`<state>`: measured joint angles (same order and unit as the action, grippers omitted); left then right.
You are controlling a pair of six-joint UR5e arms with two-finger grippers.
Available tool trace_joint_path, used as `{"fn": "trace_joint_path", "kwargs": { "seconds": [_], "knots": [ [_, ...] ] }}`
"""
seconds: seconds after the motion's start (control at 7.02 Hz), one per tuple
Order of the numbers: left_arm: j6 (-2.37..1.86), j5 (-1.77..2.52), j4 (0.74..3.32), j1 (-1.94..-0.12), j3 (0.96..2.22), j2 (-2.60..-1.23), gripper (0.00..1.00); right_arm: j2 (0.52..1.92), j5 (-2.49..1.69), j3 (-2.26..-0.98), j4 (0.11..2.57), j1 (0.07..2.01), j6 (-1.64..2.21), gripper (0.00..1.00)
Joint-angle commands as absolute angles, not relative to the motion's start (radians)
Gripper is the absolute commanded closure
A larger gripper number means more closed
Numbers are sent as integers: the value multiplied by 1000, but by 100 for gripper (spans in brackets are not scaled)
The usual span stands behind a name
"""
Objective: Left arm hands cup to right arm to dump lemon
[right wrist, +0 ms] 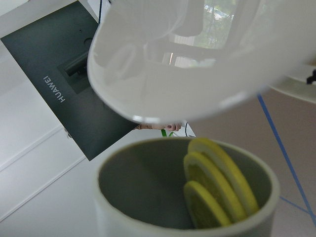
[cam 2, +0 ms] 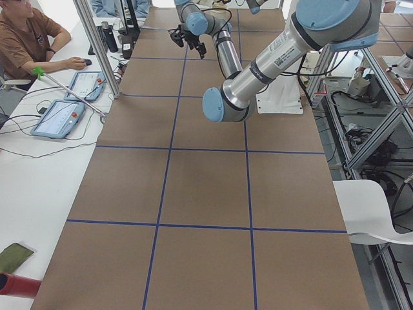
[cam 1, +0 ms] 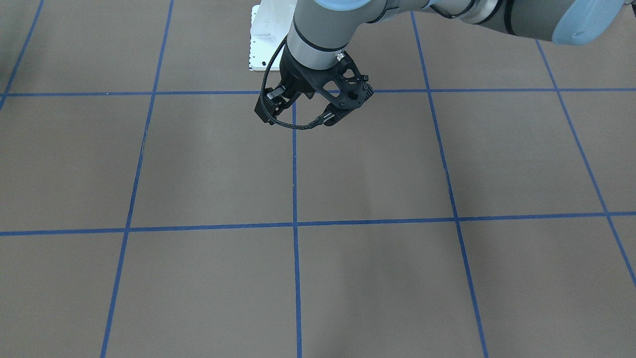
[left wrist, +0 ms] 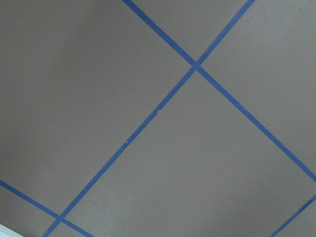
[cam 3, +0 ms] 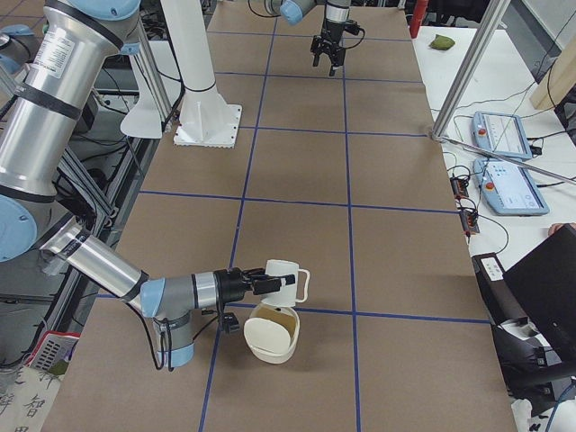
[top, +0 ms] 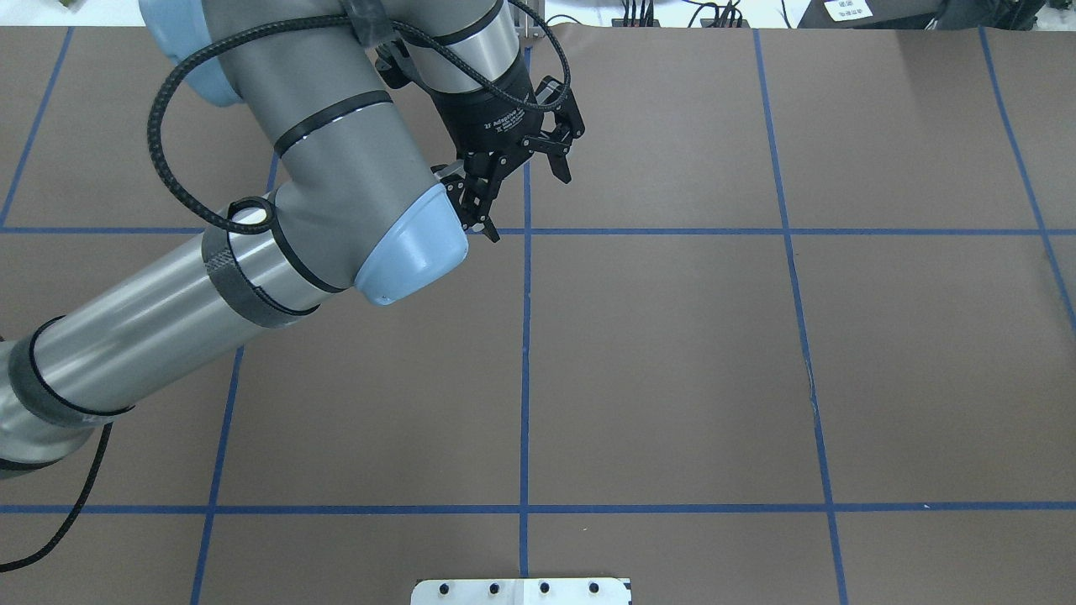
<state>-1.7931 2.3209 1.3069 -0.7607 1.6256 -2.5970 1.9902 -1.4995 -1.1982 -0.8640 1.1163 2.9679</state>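
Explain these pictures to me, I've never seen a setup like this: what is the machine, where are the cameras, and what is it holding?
This is a robot with two grey arms at a brown table. Two pictures look down on the table from opposite sides, two look along it from its ends, and two come from cameras on the wrists. The left arm hangs over the table with the left gripper open and empty. The right arm is best seen from the right end: the right gripper is at a white cup, beside a white bowl on the table. From that far I cannot tell whether its fingers are shut. The right wrist camera looks into the cup and shows yellow lemon slices inside.
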Motion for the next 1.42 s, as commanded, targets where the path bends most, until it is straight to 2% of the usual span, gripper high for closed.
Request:
{"fn": "trace_joint_path", "kwargs": {
  "seconds": [0.0, 0.71, 1.14, 1.28],
  "knots": [
    [-1793, 2315, 1277, -761, 1626, -2615, 0, 1991, -1573, -1180, -900, 1172, 3087, 100],
    [-1792, 2301, 1238, -759, 1626, -2642, 0, 1980, -1614, -1172, -899, 1212, 3146, 100],
    [-1787, 2301, 1239, -761, 1624, -2638, 0, 1993, -1635, -1336, -731, 1216, 3081, 100],
    [-1781, 2301, 1239, -761, 1623, -2637, 0, 1990, -1631, -1348, -723, 1216, 3033, 100]
  ]
}}
